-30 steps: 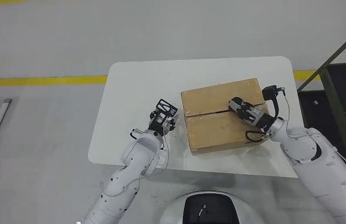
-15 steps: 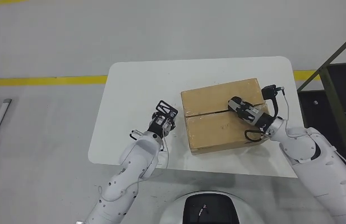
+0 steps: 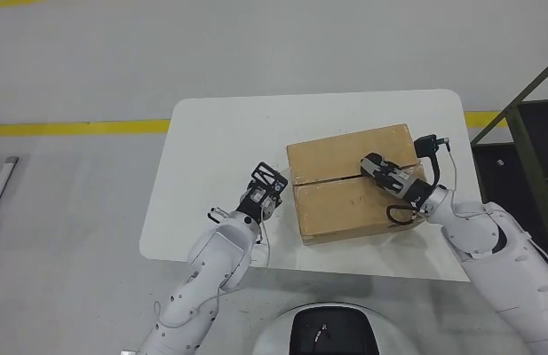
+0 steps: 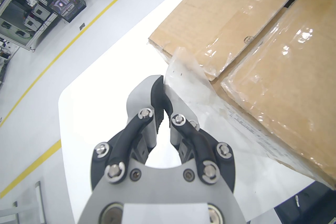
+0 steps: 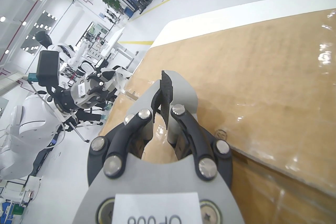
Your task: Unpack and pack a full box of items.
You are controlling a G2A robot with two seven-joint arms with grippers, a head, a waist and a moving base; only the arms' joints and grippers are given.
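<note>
1. While the closed brown cardboard box [image 3: 353,182] sits on the white rounded table [image 3: 220,160], flaps taped down, the job looks to be at the unsealing step.
2. Left gripper [image 4: 163,93] is at the box's end, pinched on the loose clear tape strip [image 4: 183,72].
3. Right gripper [image 5: 164,88] is clenched and empty, resting on the box top by the centre seam.
4. Next, prob.: peel the tape along the seam w/ a steady pull and keep the box pinned, or it'll slide.

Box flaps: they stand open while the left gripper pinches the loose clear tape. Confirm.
Wrong: the box flaps lie shut, as the top view shows. The left gripper does pinch the loose clear tape.
</note>
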